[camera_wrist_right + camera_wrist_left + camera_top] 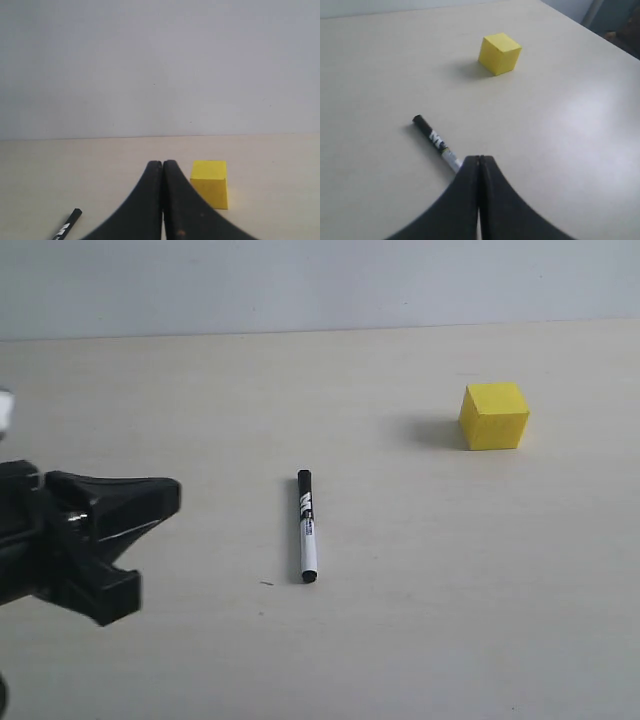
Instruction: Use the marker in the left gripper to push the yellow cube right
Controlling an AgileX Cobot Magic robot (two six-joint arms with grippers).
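Note:
The marker (306, 527) lies loose on the table, black cap pointing away, held by nothing. The yellow cube (494, 416) rests farther back on the right, well apart from it. My left gripper (170, 497) hovers at the left edge of the exterior view, a good gap left of the marker. In the left wrist view its jaws (479, 159) are pressed shut and empty, with the marker (436, 142) just beyond and the cube (499, 53) farther off. My right gripper (162, 163) is shut and empty too, with the cube (210, 182) beyond it; it is out of the exterior view.
The pale beige table (420, 620) meets a light grey wall (320, 280) at the back. In the left wrist view the table's edge (600, 37) shows past the cube, with dark shapes beyond it. Only the marker's cap end (67, 226) appears in the right wrist view.

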